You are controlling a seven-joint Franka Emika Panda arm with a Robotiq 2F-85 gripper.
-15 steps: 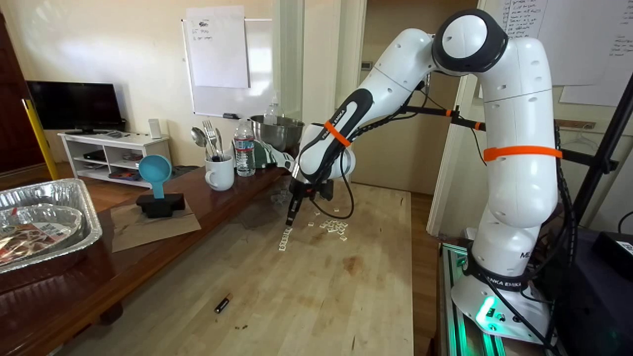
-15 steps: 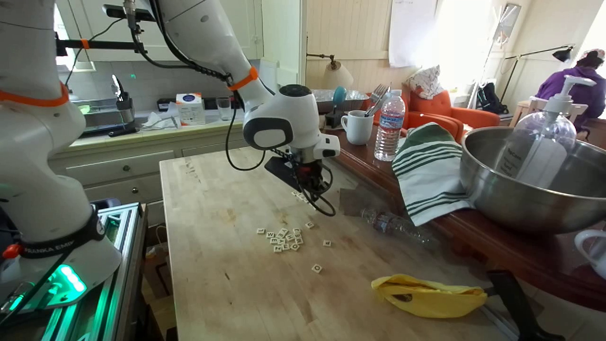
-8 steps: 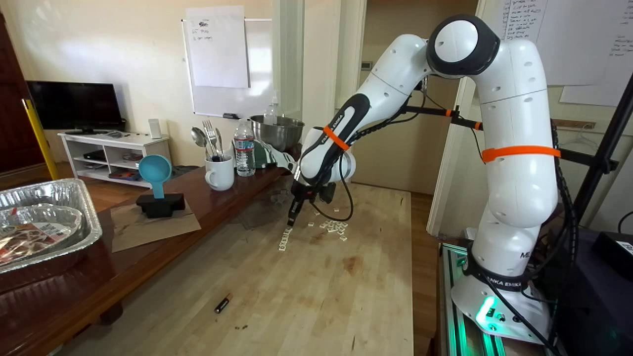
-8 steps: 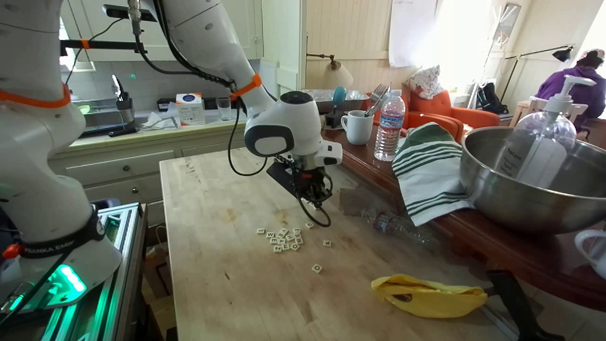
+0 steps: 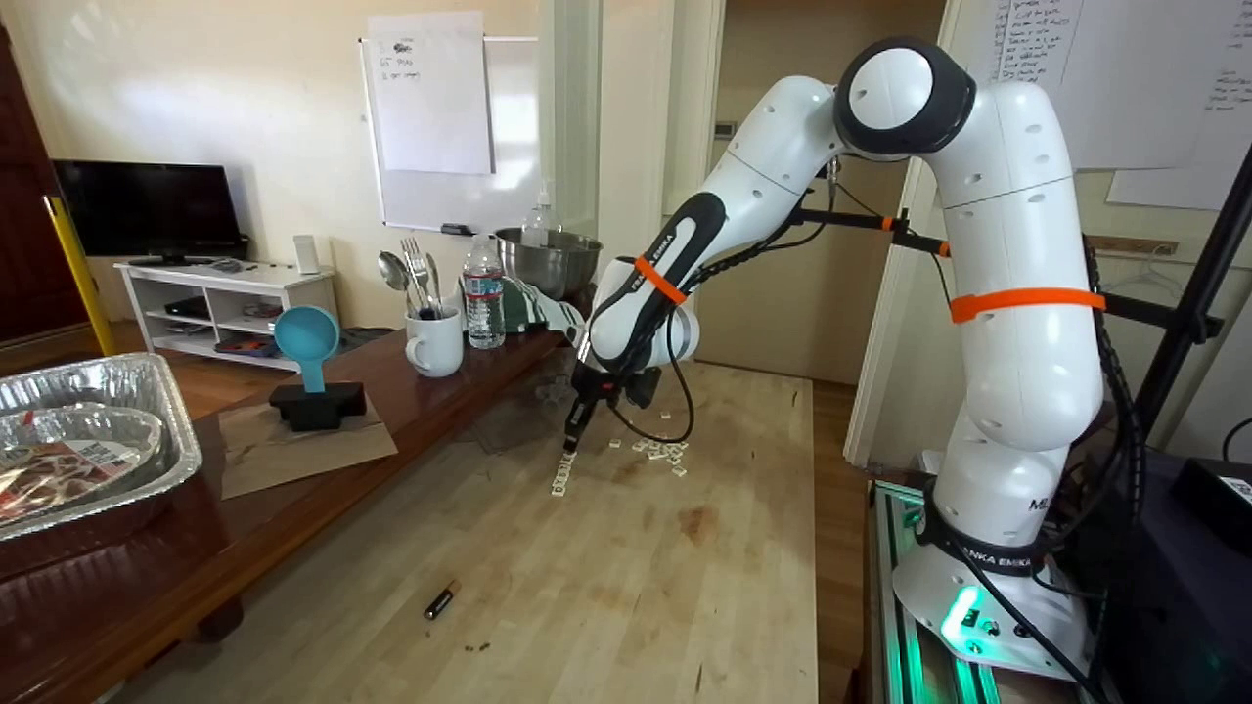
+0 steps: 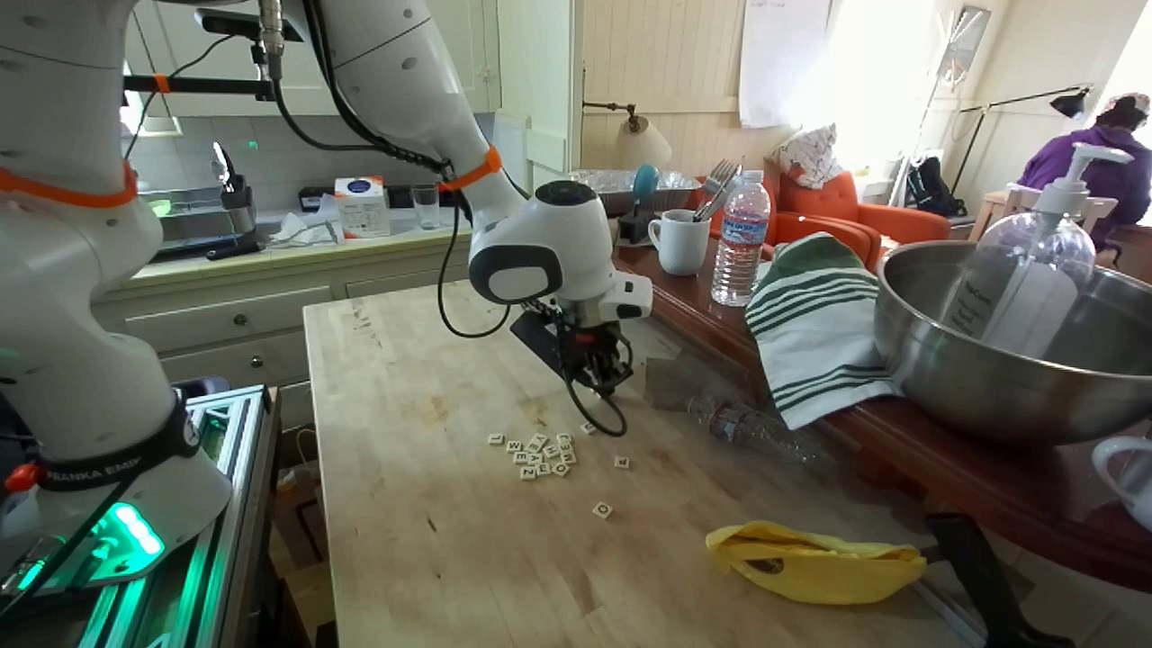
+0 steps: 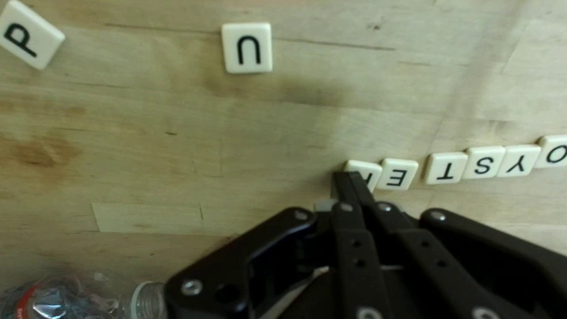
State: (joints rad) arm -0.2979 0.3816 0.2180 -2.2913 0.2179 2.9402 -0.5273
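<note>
In an exterior view I see pale cabinets (image 6: pixel 472 54) upper left and an orange armchair (image 6: pixel 900 219) upper right.

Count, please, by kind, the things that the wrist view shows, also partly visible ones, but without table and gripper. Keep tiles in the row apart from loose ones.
Row tiles: 6
Loose tiles: 2
Bottle: 1
Total: 9
</note>
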